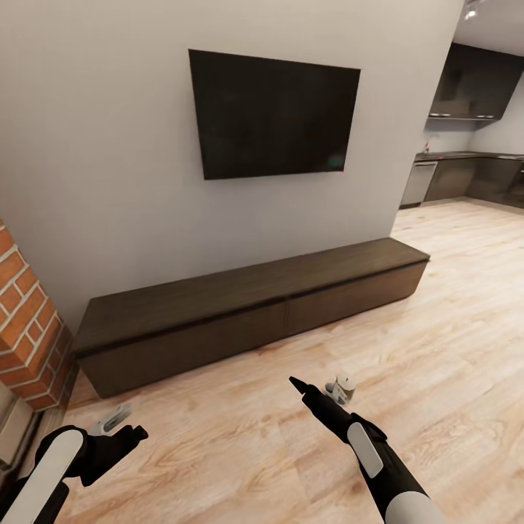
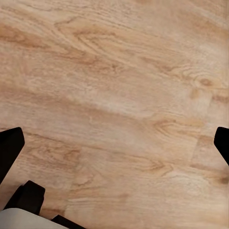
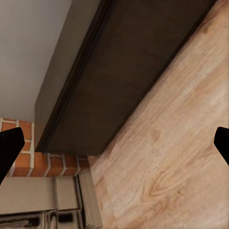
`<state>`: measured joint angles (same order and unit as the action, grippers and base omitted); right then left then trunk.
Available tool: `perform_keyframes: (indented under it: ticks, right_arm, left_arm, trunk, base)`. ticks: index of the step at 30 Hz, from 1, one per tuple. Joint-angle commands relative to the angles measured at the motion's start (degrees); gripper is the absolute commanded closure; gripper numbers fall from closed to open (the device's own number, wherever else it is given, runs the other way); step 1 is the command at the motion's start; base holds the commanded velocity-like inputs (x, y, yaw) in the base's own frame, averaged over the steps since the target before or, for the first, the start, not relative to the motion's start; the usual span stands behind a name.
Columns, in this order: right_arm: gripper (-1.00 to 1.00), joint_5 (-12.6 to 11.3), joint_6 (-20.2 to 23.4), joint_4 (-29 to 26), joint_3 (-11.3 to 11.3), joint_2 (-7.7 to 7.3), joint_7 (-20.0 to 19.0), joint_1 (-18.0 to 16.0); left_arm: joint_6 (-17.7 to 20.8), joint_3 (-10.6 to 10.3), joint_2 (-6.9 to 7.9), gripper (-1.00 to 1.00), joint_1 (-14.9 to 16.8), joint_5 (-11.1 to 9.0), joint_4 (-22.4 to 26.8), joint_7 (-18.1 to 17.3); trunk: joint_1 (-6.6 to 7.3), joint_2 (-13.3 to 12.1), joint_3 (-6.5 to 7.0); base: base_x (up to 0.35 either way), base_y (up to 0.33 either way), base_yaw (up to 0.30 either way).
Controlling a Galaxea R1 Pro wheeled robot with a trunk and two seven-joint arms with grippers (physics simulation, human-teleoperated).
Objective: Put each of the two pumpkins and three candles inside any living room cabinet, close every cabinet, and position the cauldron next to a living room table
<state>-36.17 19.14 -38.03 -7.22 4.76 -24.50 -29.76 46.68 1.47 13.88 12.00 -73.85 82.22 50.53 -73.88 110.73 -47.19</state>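
The cabinet [image 1: 247, 309] is a long low dark-brown console against the grey wall, with all its flat fronts shut. In the right wrist view its left end [image 3: 129, 71] lies ahead, above the wood floor. My right gripper [image 1: 316, 384] hovers open over the floor in front of the cabinet's middle, its black fingertips [image 3: 9, 148] far apart with nothing between them. My left gripper [image 1: 120, 426] hangs low at the left, also open, with bare floor between its fingers [image 2: 9, 148]. A small pale and tan shape [image 1: 342, 386] sits by the right wrist; it looks like a candle. Pumpkins and cauldron are out of view.
A black TV [image 1: 273, 113] hangs on the wall above the cabinet. A brick fireplace corner [image 1: 29, 327] stands at the left, close to the cabinet's end. Light wood floor [image 1: 451, 306] runs to the right toward a dark kitchen [image 1: 473, 153].
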Motion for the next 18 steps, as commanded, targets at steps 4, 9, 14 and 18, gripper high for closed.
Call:
perform_keyframes:
  ticks: [4,9,14,18]
  right_arm:
    - [-1.00,-0.40,0.53,-0.03,-0.33,0.07,-0.13,-0.03]
    - [-1.00,-0.40,0.46,-0.03,-0.31,0.07,-0.11,-0.03]
    - [-1.00,-0.40,0.46,-0.08,-0.27,0.07,-0.18,-0.03]
    - [-1.00,-0.40,0.46,-0.11,-0.25,0.07,-0.17,-0.03]
  left_arm:
    - [0.08,0.02,0.01,-1.00,0.04,-0.60,0.05,0.54]
    - [0.08,0.02,0.01,-1.00,0.04,-0.60,0.05,0.54]
    - [0.08,0.02,0.01,-1.00,0.04,-0.60,0.00,0.54]
    - [0.08,0.02,0.01,-1.00,0.04,-0.60,-0.03,0.54]
  trunk:
    - [-0.01,0.02,-0.05]
    - [-0.01,0.02,0.08]
    - [-0.01,0.02,0.21]
    - [-0.01,0.02,0.23]
  base:
    - [0.169,0.121,0.004]
    - [0.036,0.021,0.198]
    - [0.102,0.002,0.266]
    - [0.273,0.000,0.278]
